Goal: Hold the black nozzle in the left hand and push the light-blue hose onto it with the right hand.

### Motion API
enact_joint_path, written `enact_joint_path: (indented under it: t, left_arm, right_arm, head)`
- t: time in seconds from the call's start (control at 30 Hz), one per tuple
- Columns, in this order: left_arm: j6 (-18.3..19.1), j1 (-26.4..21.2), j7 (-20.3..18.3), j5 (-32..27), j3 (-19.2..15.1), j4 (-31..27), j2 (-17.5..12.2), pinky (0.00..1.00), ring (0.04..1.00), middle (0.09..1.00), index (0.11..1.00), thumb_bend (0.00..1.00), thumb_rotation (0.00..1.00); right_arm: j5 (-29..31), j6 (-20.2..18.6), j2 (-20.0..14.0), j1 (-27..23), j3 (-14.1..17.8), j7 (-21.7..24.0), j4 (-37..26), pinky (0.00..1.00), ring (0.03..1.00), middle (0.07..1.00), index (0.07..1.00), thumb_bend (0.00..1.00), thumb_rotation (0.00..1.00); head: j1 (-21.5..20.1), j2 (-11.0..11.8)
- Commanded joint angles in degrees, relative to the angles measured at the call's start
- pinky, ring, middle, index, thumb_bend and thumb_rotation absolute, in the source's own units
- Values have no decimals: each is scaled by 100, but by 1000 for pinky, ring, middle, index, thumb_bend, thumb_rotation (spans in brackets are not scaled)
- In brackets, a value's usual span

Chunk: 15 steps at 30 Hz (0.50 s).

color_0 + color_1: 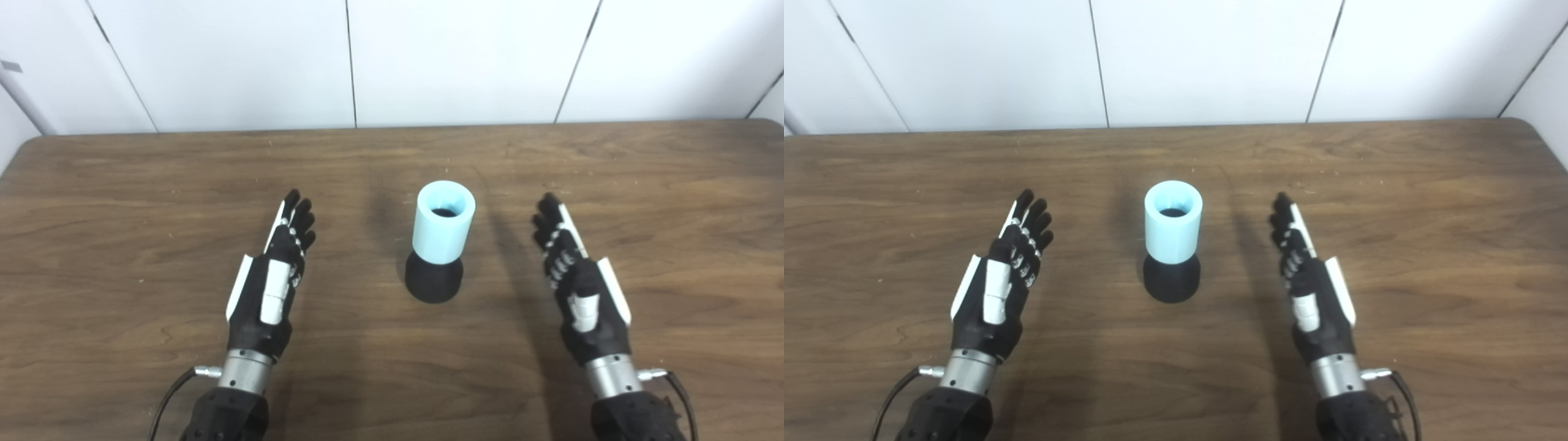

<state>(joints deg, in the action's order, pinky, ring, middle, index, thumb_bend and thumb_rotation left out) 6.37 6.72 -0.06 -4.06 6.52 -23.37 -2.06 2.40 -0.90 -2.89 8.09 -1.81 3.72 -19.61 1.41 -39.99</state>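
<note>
A short light-blue hose (443, 223) stands upright in the middle of the table, seated over a black nozzle (433, 280) whose flared base rests on the wood. Dark nozzle material shows down inside the hose's open top. My left hand (272, 283) hovers to the left of the pair, fingers straight and apart, holding nothing. On the other side my right hand (579, 283) mirrors it, also open and empty. Neither hand touches the hose or nozzle (1171, 279).
A brown wooden table (122, 184) fills the view, with its far edge against a white panelled wall (245, 61). Cables (168, 392) trail from both wrists near the bottom edge.
</note>
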Motion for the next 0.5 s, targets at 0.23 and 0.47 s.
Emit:
enact_joint_path:
  t: [0.23,0.47]
  left_arm:
    - [-139,267,490,406,156,-82,532,1000,1000,1000,1000,861,1000]
    - [-316,284,782,844,331,-75,587,1000,1000,1000,1000,807,1000]
  right_arm:
    - [-1,158,-97,-22,61,107,-52,1000,1000,1000,1000,877,1000]
    - [-117,-149,-20,-31,147,-18,-155,1000,1000,1000,1000,840,1000]
  head:
    - [25,-20]
    - [28,-33]
